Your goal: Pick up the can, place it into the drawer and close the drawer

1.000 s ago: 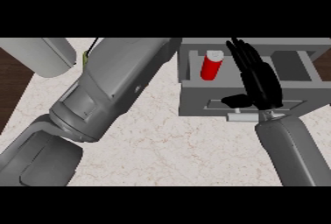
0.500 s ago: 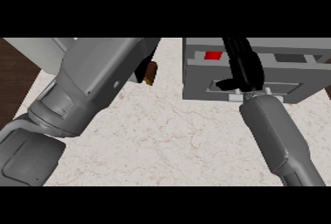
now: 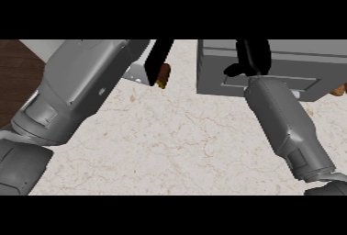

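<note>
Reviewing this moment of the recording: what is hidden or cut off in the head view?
- Can: not visible; the drawer looks shut, so it cannot be confirmed inside.
- Right hand: fingers run off the top edge over the drawer front; their pose is unclear.
- Left hand: out of view beyond the top edge.
- Brown object beside the black-and-white box: too little shows to identify.
- Orange object: cut by the right edge.

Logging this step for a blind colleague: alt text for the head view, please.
The right hand presses against the front of the grey drawer unit, which looks closed with no can visible. The left forearm crosses the marble counter.
</note>
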### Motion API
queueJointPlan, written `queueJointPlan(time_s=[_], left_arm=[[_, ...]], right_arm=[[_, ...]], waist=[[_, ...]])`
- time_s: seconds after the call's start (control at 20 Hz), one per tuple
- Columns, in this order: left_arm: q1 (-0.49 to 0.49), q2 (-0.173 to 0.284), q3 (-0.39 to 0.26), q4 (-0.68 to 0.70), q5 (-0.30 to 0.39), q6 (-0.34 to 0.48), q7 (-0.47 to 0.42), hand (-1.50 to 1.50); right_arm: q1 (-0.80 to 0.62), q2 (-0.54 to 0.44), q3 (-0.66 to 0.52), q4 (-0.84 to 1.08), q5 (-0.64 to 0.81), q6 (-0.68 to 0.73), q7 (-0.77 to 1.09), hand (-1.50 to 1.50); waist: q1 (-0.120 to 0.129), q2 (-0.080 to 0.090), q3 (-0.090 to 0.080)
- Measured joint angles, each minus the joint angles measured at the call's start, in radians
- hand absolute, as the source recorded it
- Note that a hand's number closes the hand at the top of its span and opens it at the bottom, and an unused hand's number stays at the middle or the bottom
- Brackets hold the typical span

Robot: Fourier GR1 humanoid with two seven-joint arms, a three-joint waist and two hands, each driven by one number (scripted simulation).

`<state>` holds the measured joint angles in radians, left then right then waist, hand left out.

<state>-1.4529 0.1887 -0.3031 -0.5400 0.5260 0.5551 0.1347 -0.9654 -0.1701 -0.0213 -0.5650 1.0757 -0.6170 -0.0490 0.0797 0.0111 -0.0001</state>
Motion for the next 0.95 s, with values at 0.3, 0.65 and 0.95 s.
queueJointPlan(time_s=[0.3, 0.65, 0.95], left_arm=[[0.068, 0.045, -0.011, -0.086, -0.010, -0.018, 0.031, -1.50], [0.128, 0.098, -0.018, -0.200, -0.013, -0.035, 0.078, -1.50], [0.196, 0.116, -0.023, -0.272, -0.014, -0.035, 0.090, -1.50]], right_arm=[[-0.100, -0.010, -0.026, 0.132, 0.015, -0.029, -0.008, -1.50], [-0.162, -0.021, -0.064, 0.221, -0.003, -0.020, -0.048, -1.50], [-0.182, -0.018, -0.120, 0.240, -0.067, 0.006, -0.165, -1.50]], waist=[[0.014, 0.006, 0.002], [0.025, 0.012, 0.006], [0.017, 0.022, 0.011]])
